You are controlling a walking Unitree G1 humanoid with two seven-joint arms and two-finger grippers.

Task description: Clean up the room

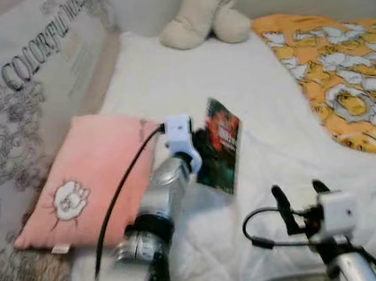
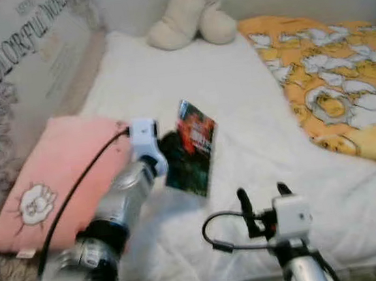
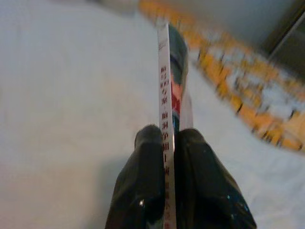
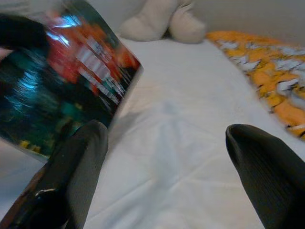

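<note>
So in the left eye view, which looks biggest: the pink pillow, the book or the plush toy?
1. Pink pillow, clearly largest.
2. Plush toy.
3. Book, though the toy lies farther away, so these two are uncertain.

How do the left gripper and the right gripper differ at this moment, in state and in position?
The left gripper is shut on the book, with its fingers pressing the spine from both sides; the right gripper is open and holds nothing. The left gripper reaches farther over the white bed, beside the pink pillow; the right gripper sits nearer the bed's front edge. Both have two black fingers.
</note>
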